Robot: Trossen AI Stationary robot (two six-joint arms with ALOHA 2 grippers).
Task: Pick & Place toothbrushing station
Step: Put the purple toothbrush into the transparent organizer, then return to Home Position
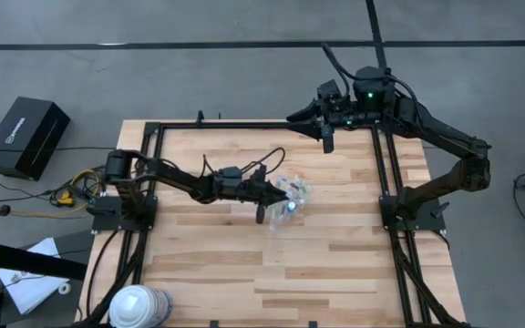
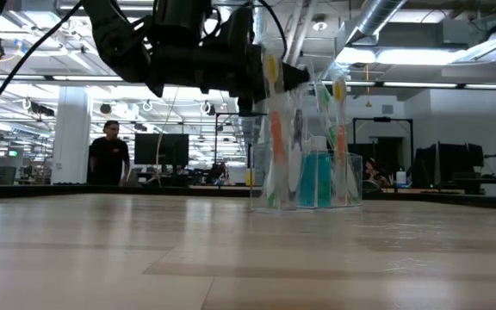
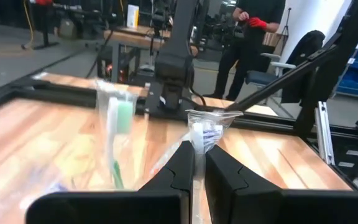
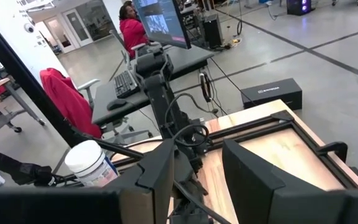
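Near the middle of the tabletop (image 1: 335, 264), the left gripper (image 1: 276, 193) has reached right up to the toothbrushing station. Its jaws are pinched almost shut, and in the left wrist view a thin clear edge of the plastic cup (image 2: 304, 176) or wrapping sits right in the slit between them, so I'd say it's clamped on that. The cup stands upright on the wood just ahead of the jaws, with the toothbrushes (image 2: 274, 129) poking straight up and the blue tube (image 2: 315, 176) standing inside. So the long axis of everything is vertical, while the arm comes in level from the side.

Left arm is clearly the nearer one. The right gripper (image 1: 327, 138) hangs at the far edge of the frame, well apart, jaws partly open and holding nothing.

Surface is pale wood planks inside a black frame, with a big white-and-blue tub (image 1: 139, 305) at the near corner. Open workshop behind, with a person (image 2: 110, 159) standing by some monitors.
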